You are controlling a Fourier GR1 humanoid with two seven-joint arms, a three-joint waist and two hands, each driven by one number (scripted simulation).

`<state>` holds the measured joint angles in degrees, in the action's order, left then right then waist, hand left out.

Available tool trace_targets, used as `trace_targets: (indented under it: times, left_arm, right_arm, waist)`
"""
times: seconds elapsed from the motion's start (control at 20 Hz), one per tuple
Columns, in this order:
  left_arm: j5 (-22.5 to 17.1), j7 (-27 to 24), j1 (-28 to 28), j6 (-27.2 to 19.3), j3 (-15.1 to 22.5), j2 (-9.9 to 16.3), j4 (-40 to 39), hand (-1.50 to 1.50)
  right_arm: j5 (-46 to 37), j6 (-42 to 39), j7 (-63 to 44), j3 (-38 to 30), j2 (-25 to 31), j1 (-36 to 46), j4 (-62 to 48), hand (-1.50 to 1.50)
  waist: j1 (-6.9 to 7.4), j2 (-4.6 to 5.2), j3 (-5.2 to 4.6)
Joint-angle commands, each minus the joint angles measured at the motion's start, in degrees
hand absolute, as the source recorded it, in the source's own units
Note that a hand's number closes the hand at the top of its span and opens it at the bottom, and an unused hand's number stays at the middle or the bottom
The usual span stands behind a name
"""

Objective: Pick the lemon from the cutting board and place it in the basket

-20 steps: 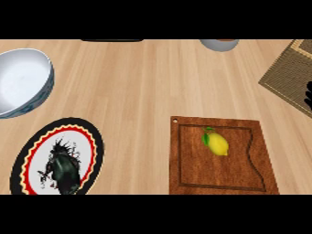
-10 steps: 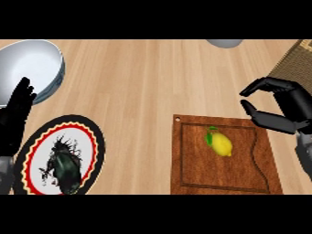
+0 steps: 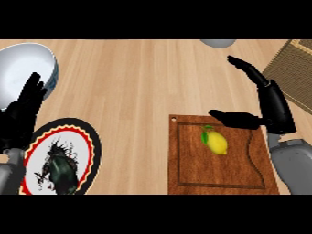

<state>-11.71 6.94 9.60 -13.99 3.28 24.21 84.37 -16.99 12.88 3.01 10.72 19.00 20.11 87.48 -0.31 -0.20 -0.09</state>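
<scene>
A yellow lemon [image 3: 216, 141] with a green leaf lies on the wooden cutting board [image 3: 220, 176] at the lower right. My right hand [image 3: 274, 104] hovers just up and right of the lemon, open, fingers stretched away and thumb pointing left over the board's top edge. The woven basket [image 3: 303, 73] sits at the right edge, only partly in view. My left hand [image 3: 18, 115] is open at the far left, fingers up, resting over the bowl's rim.
A big white bowl [image 3: 9, 73] stands at the upper left. A round plate [image 3: 60, 157] with a red and black pattern lies at the lower left. A grey object [image 3: 217, 42] peeks in at the top edge.
My right hand has opened from a curled pose and moved left and down toward the lemon. The left hand has risen further into view. The lemon has not moved.
</scene>
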Motion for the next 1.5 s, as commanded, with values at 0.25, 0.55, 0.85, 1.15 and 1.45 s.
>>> trace_targets:
  times: [0.25,0.55,0.85,1.15,1.45]
  left_arm:
    - [1.0,0.1,-0.1,-1.1,-0.1,-0.9,-0.8,0.0]
    - [1.2,-0.5,-1.5,-0.9,0.2,-2.5,0.1,0.0]
    - [3.2,3.4,1.2,0.7,-1.6,-2.0,2.2,0.0]
    - [4.4,2.4,0.3,1.9,-1.9,-4.9,1.2,0.0]
    - [6.0,0.3,3.1,3.9,-4.0,-6.4,-4.2,0.0]
  right_arm:
    - [-3.8,-26.3,-22.6,6.3,18.9,2.9,6.3,-1.5]
    - [9.2,-43.0,-33.7,2.8,24.0,2.2,18.1,-1.5]
    - [10.5,-45.9,-41.5,-0.1,17.6,1.4,21.4,-1.5]
    - [3.9,-41.7,-32.7,-2.6,12.5,-3.8,19.6,-1.5]
    - [-3.4,-40.1,-26.3,-1.2,7.1,-5.1,14.2,-1.5]
  waist:
    - [-1.0,-0.4,-0.24]
    - [-0.83,-0.24,0.0]
    - [0.23,0.11,0.08]
    - [0.3,0.18,0.1]
    - [0.3,0.22,0.09]
